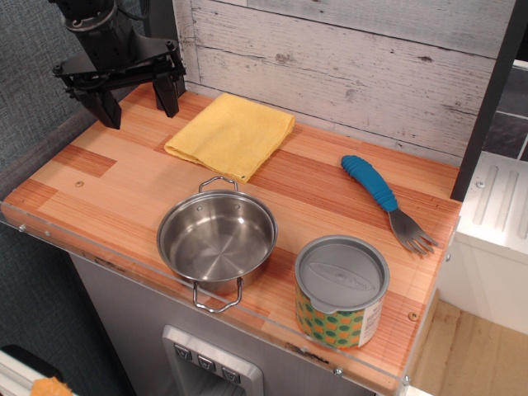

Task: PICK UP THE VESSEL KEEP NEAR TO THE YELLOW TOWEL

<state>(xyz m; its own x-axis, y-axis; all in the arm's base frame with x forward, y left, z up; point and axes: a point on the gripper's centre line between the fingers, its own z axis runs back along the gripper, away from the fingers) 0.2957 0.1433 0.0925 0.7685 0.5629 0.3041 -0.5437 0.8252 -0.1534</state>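
Nearest the camera, a green-and-yellow patterned can with a grey lid (341,292) is standing at the front right of the wooden table top (99,190), close to the clear edge strip. Just to its left, not touching, the small shallow round stainless-steel vessel (217,239) is sitting upright and empty, shiny inside. Its two wire loop handles are lying on a near-far line — one is pointing toward the front edge, the other toward the back wall.

Farther back, the folded square yellow towel (230,134) is lying flat just beyond the vessel's far handle, near it but apart. To the right, well apart from both, a blue-handled metal fork (384,201) is resting with its tines toward the front.

At the back left, the black gripper (137,101) is hanging above the table corner, its two fingers spread wide and pointing down, holding nothing. It is sitting to the left of the towel.

Key relation: the vessel is lying forward and to the right of the gripper, on the near side of the towel. Judgement — the pick has not begun. The coming move is calling for travel toward the front, then a descent over the rim. Since the handles are running near-far, the left and right rim walls are looking free for a grasp.
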